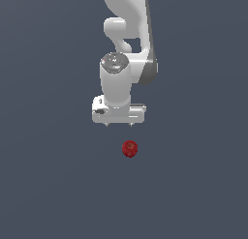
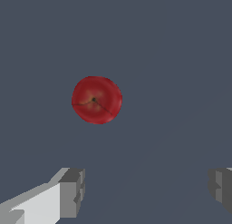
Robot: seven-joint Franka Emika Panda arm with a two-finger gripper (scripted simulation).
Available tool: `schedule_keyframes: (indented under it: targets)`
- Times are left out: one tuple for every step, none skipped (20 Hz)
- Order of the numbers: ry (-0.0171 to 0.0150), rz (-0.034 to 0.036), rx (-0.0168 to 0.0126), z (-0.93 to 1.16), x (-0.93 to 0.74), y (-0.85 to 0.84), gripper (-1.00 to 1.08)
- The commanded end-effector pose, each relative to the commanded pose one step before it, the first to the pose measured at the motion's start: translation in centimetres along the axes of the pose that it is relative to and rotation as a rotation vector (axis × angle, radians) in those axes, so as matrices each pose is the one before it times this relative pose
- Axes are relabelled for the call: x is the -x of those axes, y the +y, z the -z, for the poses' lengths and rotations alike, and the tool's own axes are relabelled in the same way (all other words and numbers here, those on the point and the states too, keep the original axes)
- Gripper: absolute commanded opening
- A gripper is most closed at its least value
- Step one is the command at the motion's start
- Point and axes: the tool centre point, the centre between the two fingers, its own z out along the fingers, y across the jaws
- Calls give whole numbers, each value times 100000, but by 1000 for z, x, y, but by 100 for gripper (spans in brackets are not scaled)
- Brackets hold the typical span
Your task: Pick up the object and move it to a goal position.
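My claw [image 2: 145, 191] hangs above the dark floor [image 1: 48, 185] with its two fingers [image 2: 72, 191] spread wide and nothing between them. The apple [image 2: 96, 99] lies alone on that floor, dark red and glossy, its dimpled top and stem pit facing straight up at my wrist camera. In the exterior view the apple [image 1: 129, 148] sits below my claw [image 1: 118, 123] and a little toward that view's right, clearly apart from it; no contact yet.

I judge the step in hand to be the approach: lining up over the fruit before dropping onto it. In the wrist view the apple is not in the gap between my fingers; it lies off to one side of the line joining them. So the first thing is to slide sideways until the stem pit sits midway between the two pads, and only then descend. Going down early would risk a fingertip landing on the rounded top and rolling the fruit away.

The apple is narrower than my open span, so there is room to straddle it. I should lower until the pads reach its widest girth, not the upper curve, since a glossy round skin will likely squirt out of a high pinch. Then close evenly. I see no goal marker in either view.
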Motion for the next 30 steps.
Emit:
schedule_keyframes:
  targets:
    - [0,0,0,0,0,1,100]
    - [31,151,13,10,-13,-40,100]
    - [89,437,34,29,-39,-112,100]
    - [145,714,55,47,-65,-180,100]
    - [204,1001,77,67,-91,-255,100]
    - [259,1271,98,85,-118,-322,100]
    - [305,1498,116,101,-141,-379,100]
    - [266,1306,102,88,-126,-330,100]
    - [206,1010,79,69,-99,-254,100]
    - [145,711,55,48,-71,-177,100]
    - [84,416,32,28,-42,-102,100]
    - [23,117,9,8,-12,-25,100]
    - [-31,-151,-12,-9,17,32,100]
    - [-62,-317,-24,-23,29,76,100]
    - [-8,-154,-6,-20,-13,0,100]
    - [9,-239,-4,-37,-43,-21,100]
    - [7,-359,-8,-56,-60,-32,100]
    - [2,-498,-12,-75,-73,-32,100]
    - [-2,-629,-16,-93,-87,-36,100]
    - [-5,-766,-19,-112,-102,-38,100]
    - [-7,-895,-21,-131,-116,-43,100]
    - [-8,-1012,-23,-149,-130,-50,100]
    - [-8,-1126,-23,-168,-145,-60,100]
    - [-7,-1250,-23,-188,-161,-72,100]
    - [-7,-1367,-22,-208,-175,-83,100]
    - [-9,-1492,-21,-228,-188,-92,100]
    - [-10,-1622,-19,-250,-200,-102,100]
    - [-11,-1745,-16,-272,-211,-115,100]
    - [-10,-1872,-12,-294,-222,-128,100]
    - [-10,-1998,-7,-317,-232,-142,100]
